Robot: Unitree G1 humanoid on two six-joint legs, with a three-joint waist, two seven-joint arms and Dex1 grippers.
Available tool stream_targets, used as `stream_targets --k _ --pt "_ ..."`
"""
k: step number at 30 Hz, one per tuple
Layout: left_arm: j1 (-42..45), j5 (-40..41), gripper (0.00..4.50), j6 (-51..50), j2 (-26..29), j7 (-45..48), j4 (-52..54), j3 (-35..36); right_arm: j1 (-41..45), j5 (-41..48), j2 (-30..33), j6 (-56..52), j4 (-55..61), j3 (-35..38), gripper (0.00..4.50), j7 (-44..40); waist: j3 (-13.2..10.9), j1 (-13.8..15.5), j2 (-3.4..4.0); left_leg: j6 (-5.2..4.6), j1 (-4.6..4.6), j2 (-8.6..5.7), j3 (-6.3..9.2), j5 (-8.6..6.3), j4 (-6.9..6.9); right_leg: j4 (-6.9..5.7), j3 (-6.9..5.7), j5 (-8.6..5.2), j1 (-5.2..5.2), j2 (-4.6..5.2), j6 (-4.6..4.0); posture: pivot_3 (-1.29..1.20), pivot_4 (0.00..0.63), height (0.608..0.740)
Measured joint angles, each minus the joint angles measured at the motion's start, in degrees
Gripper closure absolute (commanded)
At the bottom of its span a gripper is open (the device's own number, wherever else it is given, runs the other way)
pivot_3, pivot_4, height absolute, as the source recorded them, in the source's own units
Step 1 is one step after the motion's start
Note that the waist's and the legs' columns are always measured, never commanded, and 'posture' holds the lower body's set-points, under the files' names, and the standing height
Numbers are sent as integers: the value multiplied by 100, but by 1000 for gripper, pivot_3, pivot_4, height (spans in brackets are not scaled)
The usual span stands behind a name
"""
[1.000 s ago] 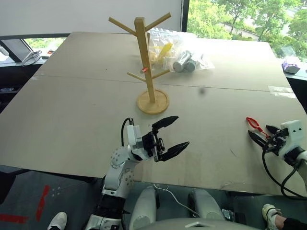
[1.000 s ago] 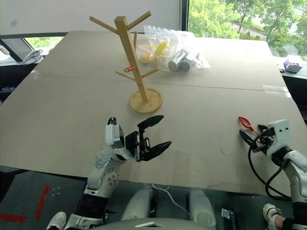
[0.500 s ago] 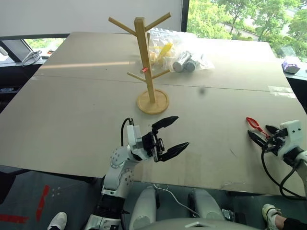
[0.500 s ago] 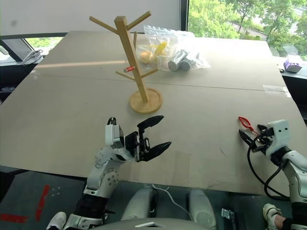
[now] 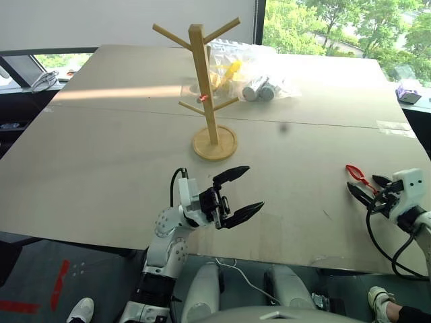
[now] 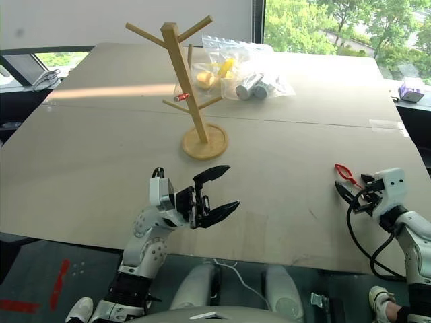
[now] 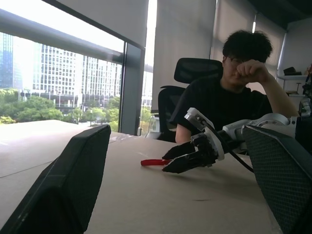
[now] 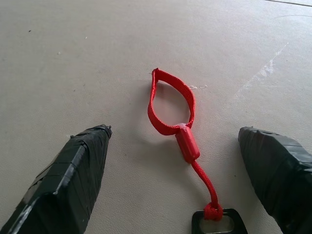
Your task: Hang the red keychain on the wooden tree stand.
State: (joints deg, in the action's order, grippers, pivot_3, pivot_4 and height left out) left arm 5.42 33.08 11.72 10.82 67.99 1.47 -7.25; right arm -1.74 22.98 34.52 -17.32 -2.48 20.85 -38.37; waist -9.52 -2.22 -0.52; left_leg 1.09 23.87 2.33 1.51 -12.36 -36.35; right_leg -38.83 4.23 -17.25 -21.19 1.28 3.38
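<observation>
The red keychain (image 8: 174,116) lies flat on the table at the right: a red strap loop, a red slider and a cord tied to a black piece with a hole in it. My right gripper (image 5: 366,188) is open just behind it, low over the table, with one finger to each side of the cord and neither touching it. The wooden tree stand (image 5: 205,87) stands upright on its round base (image 5: 215,143) in the middle of the table, far from the keychain. My left gripper (image 5: 252,187) is open and empty near the front edge, pointing right toward the right gripper (image 7: 181,158).
Clear plastic bags (image 5: 250,75) holding small items lie behind the stand. A person (image 7: 229,100) sits past the table's right side. A purple object (image 5: 408,90) sits at the far right and a cable bundle (image 5: 44,81) at the far left. The table's front edge (image 5: 101,242) is close to both hands.
</observation>
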Motion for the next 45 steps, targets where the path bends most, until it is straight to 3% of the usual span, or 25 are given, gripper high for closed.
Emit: stream_targets --k 3,9,11,26,31,35,39,45 --pt "0 -6 0 -1 5 -5 0 0 0 -1 0 2 0 -1 908 2 0 0 0 0 0 0 0 0 0 0 0 0 0 0 0 0 150 740" --pt "0 -22 0 -3 17 -20 1 0 0 -12 -3 7 0 -1 3902 7 0 0 0 0 0 0 0 0 0 0 0 0 0 0 0 0 150 740" --pt "1 -26 0 -4 20 -24 1 0 0 -20 -7 14 0 -1 4389 9 0 0 0 0 0 0 0 0 0 0 0 0 0 0 0 0 150 740" --pt "1 -29 0 -4 38 -23 1 5 57 -22 -132 35 74 0 4389 198 -1 -8 1 0 0 0 -1 0 0 -1 1 0 -2 0 0 0 150 740" --pt "11 -32 0 -12 10 -217 1 62 574 10 -278 12 866 -61 4389 513 -1 -15 3 0 0 3 1 0 0 -2 0 0 -3 -3 0 0 150 740" --pt "0 -44 0 -11 -38 -453 1 201 840 -72 -528 8 1371 -467 4389 744 -1 1 1 0 7 3 6 0 0 0 -5 1 -4 -3 0 0 150 740" --pt "-148 -216 0 44 -193 -968 6 358 1175 -562 -1030 174 1705 -1365 4389 1023 -2 -22 2 0 6 4 4 0 0 -4 -2 1 -9 -2 -1 0 150 740" --pt "-385 -476 0 252 -316 -1590 11 595 1707 -1599 -1443 1319 1624 -2055 4389 1465 -4 37 -2 1 12 2 7 0 0 3 -7 1 -9 0 -1 0 150 740"
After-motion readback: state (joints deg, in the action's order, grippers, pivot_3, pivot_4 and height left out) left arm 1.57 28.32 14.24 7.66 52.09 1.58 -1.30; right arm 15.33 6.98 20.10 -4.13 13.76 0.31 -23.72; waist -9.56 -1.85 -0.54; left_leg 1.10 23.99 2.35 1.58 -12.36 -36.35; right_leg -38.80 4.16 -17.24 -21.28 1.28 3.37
